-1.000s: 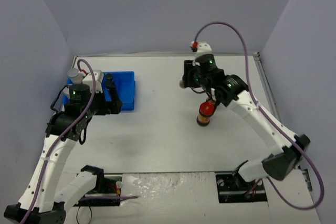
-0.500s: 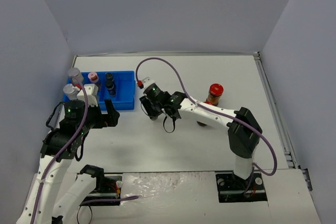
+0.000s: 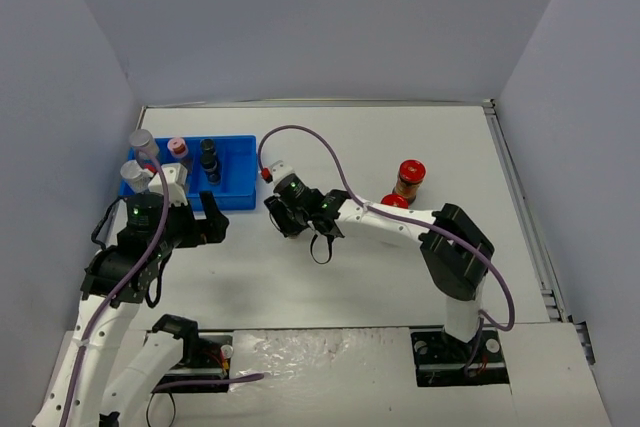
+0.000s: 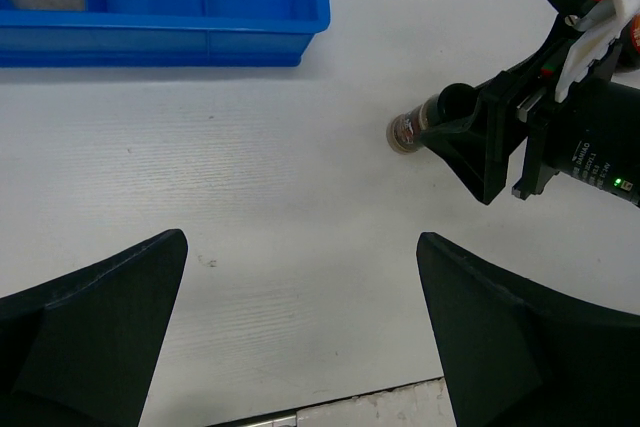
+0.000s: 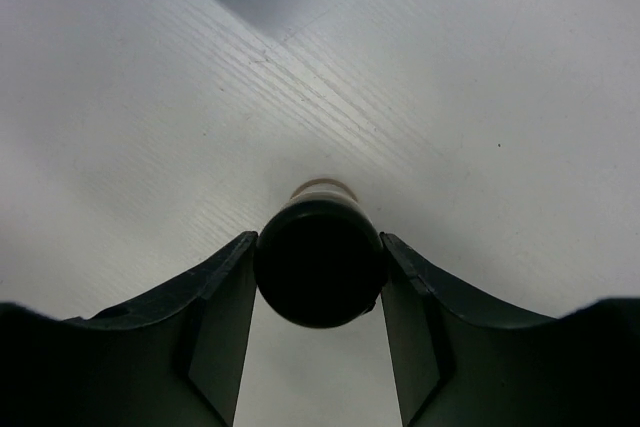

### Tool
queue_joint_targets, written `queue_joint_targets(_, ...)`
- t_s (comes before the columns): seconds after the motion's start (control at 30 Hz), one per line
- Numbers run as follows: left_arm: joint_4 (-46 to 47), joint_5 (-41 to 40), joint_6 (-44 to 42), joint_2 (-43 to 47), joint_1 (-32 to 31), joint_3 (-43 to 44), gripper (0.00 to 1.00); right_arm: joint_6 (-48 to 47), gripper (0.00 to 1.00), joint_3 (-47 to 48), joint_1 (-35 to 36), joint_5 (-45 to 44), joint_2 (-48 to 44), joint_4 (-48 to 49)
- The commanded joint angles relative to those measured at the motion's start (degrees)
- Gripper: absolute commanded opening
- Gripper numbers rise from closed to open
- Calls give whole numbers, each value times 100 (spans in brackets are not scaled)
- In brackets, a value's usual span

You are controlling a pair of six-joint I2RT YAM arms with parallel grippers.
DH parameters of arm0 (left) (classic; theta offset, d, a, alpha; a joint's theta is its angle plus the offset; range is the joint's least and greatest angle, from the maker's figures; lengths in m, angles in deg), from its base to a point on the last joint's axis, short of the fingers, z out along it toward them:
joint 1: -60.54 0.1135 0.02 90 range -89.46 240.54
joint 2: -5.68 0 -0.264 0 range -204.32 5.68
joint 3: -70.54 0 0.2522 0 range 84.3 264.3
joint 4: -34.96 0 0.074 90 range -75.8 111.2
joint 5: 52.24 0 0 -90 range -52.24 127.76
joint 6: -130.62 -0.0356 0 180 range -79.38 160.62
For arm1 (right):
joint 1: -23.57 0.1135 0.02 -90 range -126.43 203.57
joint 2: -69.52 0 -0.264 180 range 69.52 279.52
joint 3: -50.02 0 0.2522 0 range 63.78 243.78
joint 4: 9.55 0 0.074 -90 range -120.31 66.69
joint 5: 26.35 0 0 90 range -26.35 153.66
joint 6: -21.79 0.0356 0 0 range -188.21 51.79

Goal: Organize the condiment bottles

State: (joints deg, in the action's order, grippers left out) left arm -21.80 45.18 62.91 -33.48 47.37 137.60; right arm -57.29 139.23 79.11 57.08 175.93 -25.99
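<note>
Tabletop (image 3: 350, 277) of white grain (grey walls around) carries blue tray (image 3: 235, 192); right hand (image 5: 318, 292) grasps black-capped jar (image 5: 320, 259), left hand (image 4: 300, 332) released.

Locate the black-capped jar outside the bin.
Black-capped jar sits between the right pincer fingers, on the table just right of the blue bin.

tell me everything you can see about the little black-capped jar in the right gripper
The jar is small and round, with a smooth black cap facing the right wrist camera and a tan-brown body below it. It sits between the fingers of the right gripper, which touch the cap on both sides. In the left wrist view its pale base points toward the blue tray and seems to meet the white table; whether it rests there or hangs just above is unclear. No label is readable.
</note>
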Motion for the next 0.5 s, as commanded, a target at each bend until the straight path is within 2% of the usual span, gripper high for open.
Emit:
queue_joint_targets(0.0,500,62,126,-231,-35,165,97,-77,65,75,78,-3,-348,410)
queue_joint_targets(0.13,632,234,84,-413,-37,252,97,-136,83,79,80,-142,-756,344)
queue_joint_targets(0.33,850,482,19,-823,-93,376,97,-71,96,-317,61,-884,-1786,85)
queue_joint_targets(0.47,984,459,60,-1229,-332,516,97,75,100,-807,-42,-1488,-2837,-61)
